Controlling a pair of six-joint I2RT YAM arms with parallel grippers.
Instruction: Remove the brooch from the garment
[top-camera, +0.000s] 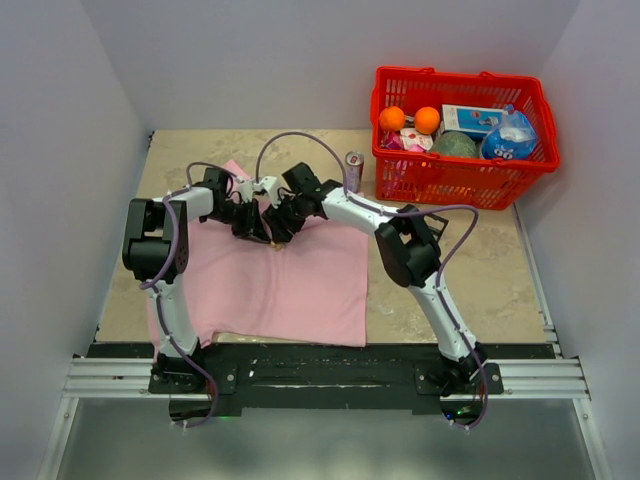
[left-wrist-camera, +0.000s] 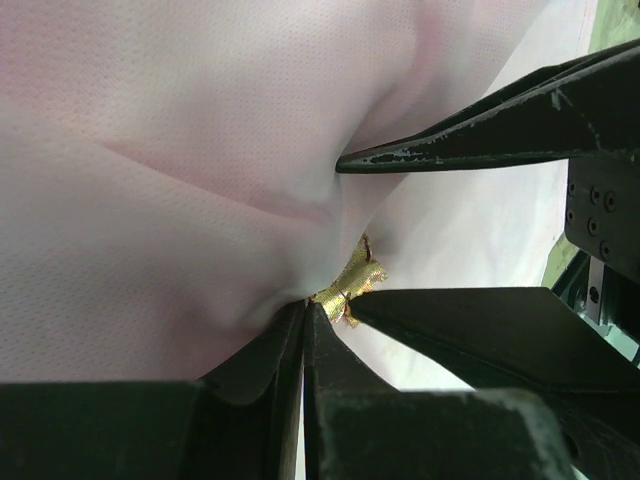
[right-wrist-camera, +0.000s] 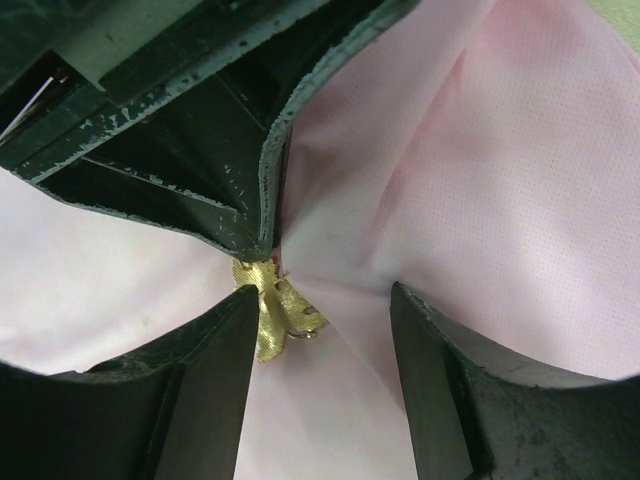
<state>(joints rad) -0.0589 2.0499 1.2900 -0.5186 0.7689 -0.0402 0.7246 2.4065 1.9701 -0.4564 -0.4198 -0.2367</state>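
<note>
Left wrist view: my left gripper (left-wrist-camera: 305, 310) pinches the finely dimpled pink fabric garment (left-wrist-camera: 180, 180) beside its crinkled golden foil-like brooch (left-wrist-camera: 351, 282). My right gripper (right-wrist-camera: 322, 298) stands parted, one finger touching the brooch.

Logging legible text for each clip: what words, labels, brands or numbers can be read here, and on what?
No text can be read in any view.
soda can: print too small to read.
white-and-blue box in the red basket: print blurred.
blue bag: markings too small to read.
garment and brooch: no text shows in the wrist views.
</note>
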